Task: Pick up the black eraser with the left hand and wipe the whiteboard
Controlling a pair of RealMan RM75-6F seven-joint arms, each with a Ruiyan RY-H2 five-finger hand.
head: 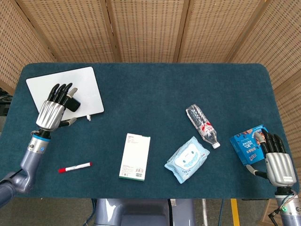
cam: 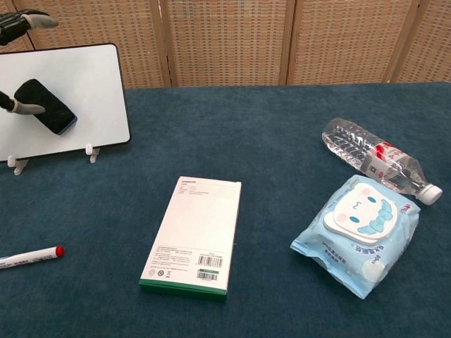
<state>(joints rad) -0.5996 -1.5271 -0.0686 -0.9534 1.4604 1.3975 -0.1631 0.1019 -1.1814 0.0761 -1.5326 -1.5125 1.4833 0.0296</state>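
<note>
My left hand holds the black eraser against the whiteboard, thumb on the eraser's near edge, fingertips spread above it. My right hand rests open, fingers extended, just beside a blue packet.

- A staged test bench, lab-like rather than a home.
- One table covered edge to edge in dark teal felt.
- Woven wicker screen panels close off its far edge.
- Bare floor with yellow tape shows below its near edge.
</note>
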